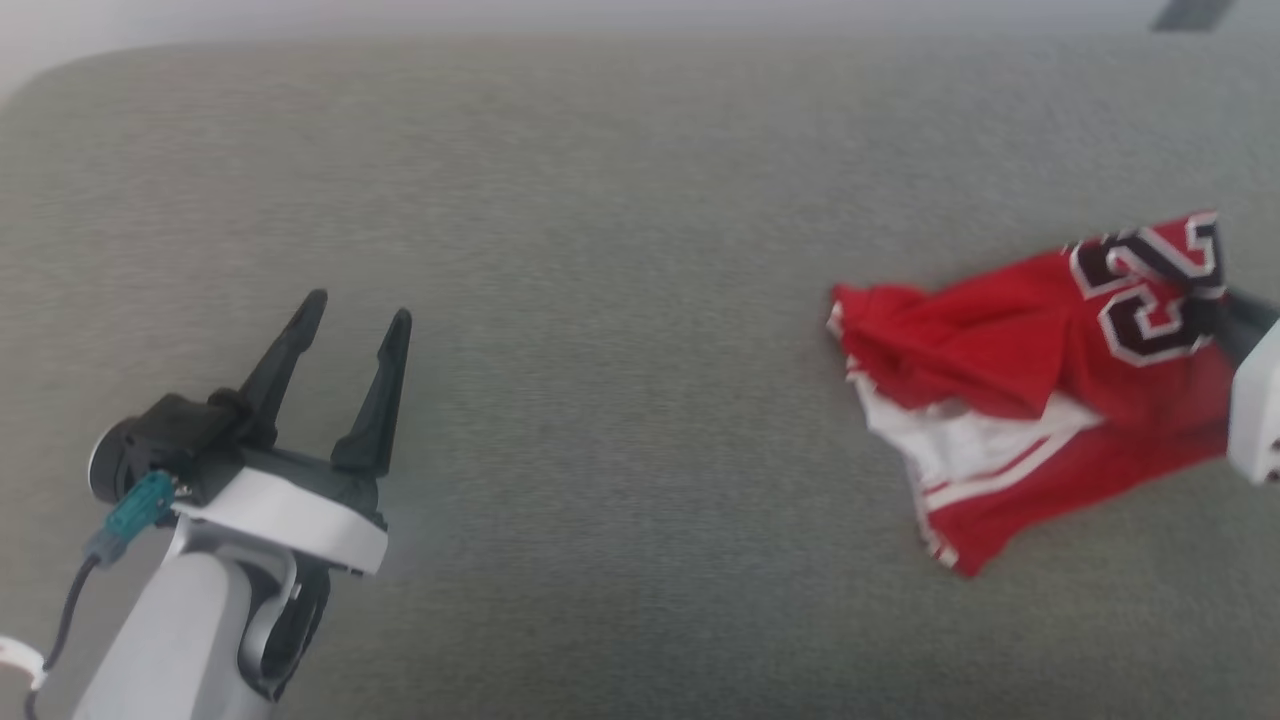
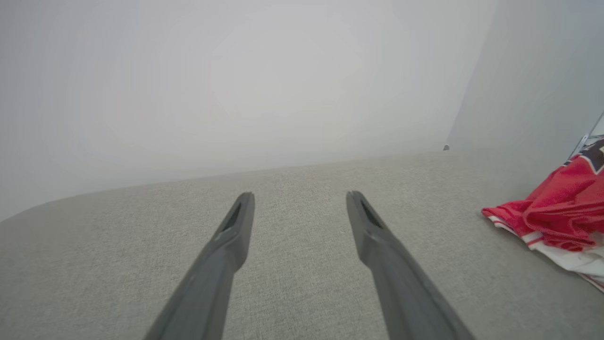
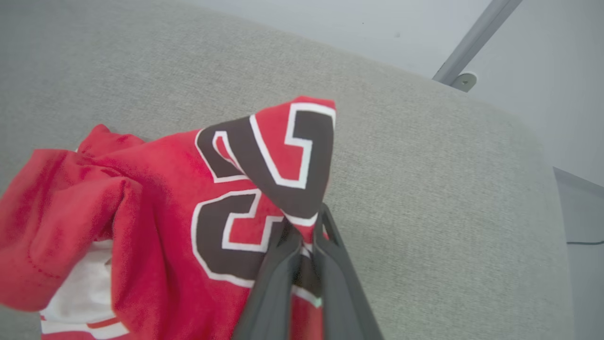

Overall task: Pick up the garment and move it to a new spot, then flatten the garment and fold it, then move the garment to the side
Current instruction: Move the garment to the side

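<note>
A wide, grey-green woven upholstered surface (image 1: 620,250) with a rounded far edge and a fine, felt-like texture is seen beneath everything. On its right part, well apart from the left arm, the garment (image 1: 1020,370) is found: a crumpled red jersey-knit T-shirt with white panels and red-white striped trim. Large blocky dark numerals outlined in white are printed on it; a "2" and a "3" can be read in the head view, while in the right wrist view they are bent over a raised fold. Most of the cloth is spread on the surface, rumpled into soft ridges.

The left gripper (image 1: 357,305), with two long tapering matt dark fingers, is held with its fingers spread wide and nothing between them, above bare upholstery. The right gripper (image 3: 306,222) is pinched together on the raised fold of the garment at the printed numerals.

A slanted grey metal bar with a round foot (image 3: 472,42) is seen past the far edge. A small teal connector (image 1: 140,505) is fitted at the left wrist.
</note>
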